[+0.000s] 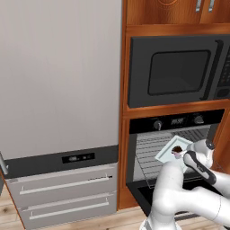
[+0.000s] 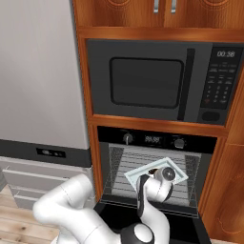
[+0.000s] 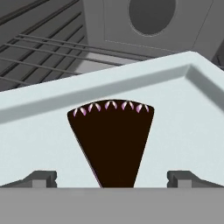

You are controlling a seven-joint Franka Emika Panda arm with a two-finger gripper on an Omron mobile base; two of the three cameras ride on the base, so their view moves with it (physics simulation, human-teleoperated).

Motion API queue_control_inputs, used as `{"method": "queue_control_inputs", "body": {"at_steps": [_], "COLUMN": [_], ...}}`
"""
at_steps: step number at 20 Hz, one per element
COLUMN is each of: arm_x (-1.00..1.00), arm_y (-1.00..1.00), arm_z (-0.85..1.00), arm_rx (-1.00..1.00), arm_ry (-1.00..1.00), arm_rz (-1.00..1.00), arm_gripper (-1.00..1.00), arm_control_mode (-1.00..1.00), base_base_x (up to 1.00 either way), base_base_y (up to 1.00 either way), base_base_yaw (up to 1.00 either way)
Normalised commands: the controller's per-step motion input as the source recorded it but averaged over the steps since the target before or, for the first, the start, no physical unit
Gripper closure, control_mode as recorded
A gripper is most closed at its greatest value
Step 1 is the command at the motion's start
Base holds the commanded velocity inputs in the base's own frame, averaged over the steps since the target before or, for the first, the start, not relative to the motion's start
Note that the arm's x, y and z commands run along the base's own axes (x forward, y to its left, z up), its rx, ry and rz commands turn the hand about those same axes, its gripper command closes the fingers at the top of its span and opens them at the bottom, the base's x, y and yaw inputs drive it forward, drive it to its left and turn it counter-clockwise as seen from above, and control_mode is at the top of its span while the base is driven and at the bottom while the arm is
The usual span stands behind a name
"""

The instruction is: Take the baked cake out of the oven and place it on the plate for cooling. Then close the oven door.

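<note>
Fridge (image 1: 58,76): standing at far left, beside the oven column.
Oven (image 2: 157,164): sitting under the microwave (image 2: 157,81), oven door (image 2: 152,221) hanging open.
Tray (image 3: 183,113): resting on a wire rack (image 1: 150,150) inside the oven, carrying 1 dark cake wedge (image 3: 111,140).
Gripper (image 3: 111,178): fingers (image 3: 41,178) spreading wide, flanking the wedge tip, holding nothing.

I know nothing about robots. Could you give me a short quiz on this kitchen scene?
1. True or false: the oven door is shut.
2. What does the cake slice lie on? A) a wire rack alone B) a pale tray C) a plate
3. Fill in: the gripper is ____, one fingertip on each side of the slice's narrow end.

Key: 1 false; 2 B; 3 open.
</note>
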Motion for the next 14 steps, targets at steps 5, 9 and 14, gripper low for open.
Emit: {"method": "queue_control_inputs", "body": {"at_steps": [5, 9, 14], "arm_x": [0.07, 0.11, 0.12], "arm_y": [0.0, 0.0, 0.0], "arm_z": [-0.1, 0.0, -0.02], "arm_rx": [0.0, 0.0, 0.0], "arm_ry": [0.06, 0.0, 0.02], "arm_rz": [0.0, 0.0, 0.0], "arm_gripper": [-1.0, -1.0, -1.0], "arm_control_mode": [-1.0, -1.0, -1.0], "base_base_x": [0.0, 0.0, 0.0], "base_base_y": [0.0, 0.0, 0.0], "base_base_yaw": [0.0, 0.0, 0.0]}}
